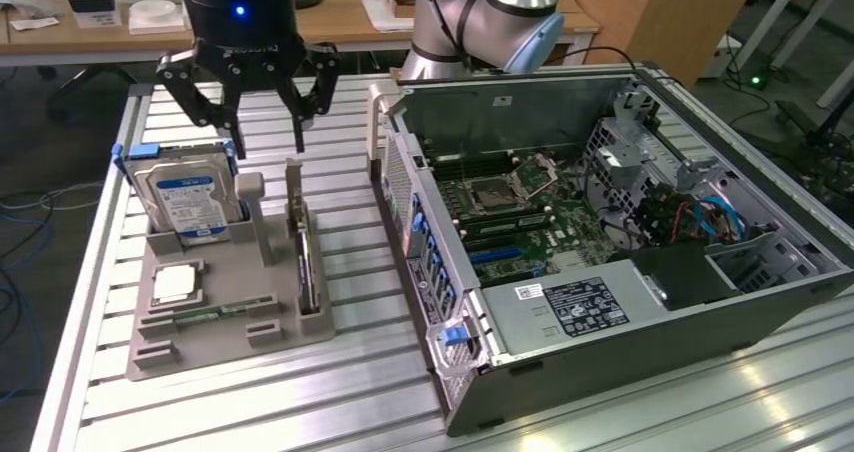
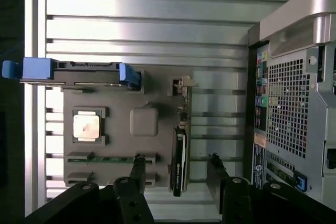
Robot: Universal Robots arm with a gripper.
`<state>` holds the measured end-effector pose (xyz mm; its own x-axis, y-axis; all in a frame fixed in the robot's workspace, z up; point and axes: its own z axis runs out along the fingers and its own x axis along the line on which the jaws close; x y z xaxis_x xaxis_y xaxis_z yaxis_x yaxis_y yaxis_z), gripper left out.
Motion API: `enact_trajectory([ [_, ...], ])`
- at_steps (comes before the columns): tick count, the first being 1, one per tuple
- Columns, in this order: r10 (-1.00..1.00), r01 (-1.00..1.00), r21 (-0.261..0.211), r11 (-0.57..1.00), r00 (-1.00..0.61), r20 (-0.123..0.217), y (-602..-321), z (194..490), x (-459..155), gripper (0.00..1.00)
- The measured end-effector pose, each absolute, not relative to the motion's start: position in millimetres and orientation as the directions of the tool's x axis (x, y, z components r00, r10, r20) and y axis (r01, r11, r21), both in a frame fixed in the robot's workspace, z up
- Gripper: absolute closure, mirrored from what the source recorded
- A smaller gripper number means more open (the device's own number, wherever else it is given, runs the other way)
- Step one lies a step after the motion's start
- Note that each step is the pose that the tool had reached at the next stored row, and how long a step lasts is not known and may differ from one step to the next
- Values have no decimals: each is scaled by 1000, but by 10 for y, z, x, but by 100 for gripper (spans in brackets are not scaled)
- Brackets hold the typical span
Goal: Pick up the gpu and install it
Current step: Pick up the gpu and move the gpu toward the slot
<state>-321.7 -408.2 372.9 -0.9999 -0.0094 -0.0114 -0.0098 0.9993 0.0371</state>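
Above the far end of a grey moulded plastic holder (image 1: pixel 200 357), in the exterior view, the black linked-finger gripper (image 1: pixel 267 144) hangs straight down from a dark cylindrical wrist that shows a small blue light. Its fingers (image 1: pixel 227 127) are spread wide with nothing between them, clear of the parts below. The silver arm (image 1: pixel 494 22) with pale blue joint caps rises behind the ribbed aluminium table (image 1: pixel 267 412). The gpu (image 1: pixel 310 272), a thin dark circuit card, stands on its long edge in a slot on the holder's side toward the exterior view's right, below the gripper and apart from it. A silver hard drive (image 1: pixel 194 197) with a blue-white label stands upright at the holder's far end. A square metal-topped processor chip (image 1: pixel 174 284) lies flat in a recess, and a small green memory stick (image 1: pixel 207 315) stands on its long edge in slots. An open dark grey computer case (image 1: pixel 601 242) lies on its side at the exterior view's right, motherboard exposed.

In the wrist view, looking straight down, the gripper (image 2: pixel 176 162) straddles the gpu (image 2: pixel 179 156), seen edge-on. One finger (image 2: pixel 137 169) stands to each side of the card, with a gap between. The hard drive (image 2: pixel 71 73), processor chip (image 2: pixel 86 127) and memory stick (image 2: pixel 110 158) sit in the holder (image 2: pixel 144 121). The computer case (image 2: pixel 294 103) lies beside it on the table (image 2: pixel 147 24).
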Motion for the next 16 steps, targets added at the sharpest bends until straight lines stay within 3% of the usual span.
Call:
enact_trajectory([
  [16, 14, 13, 36, 999, -1000, -19, -4180, 3486, -3212, 41],
])
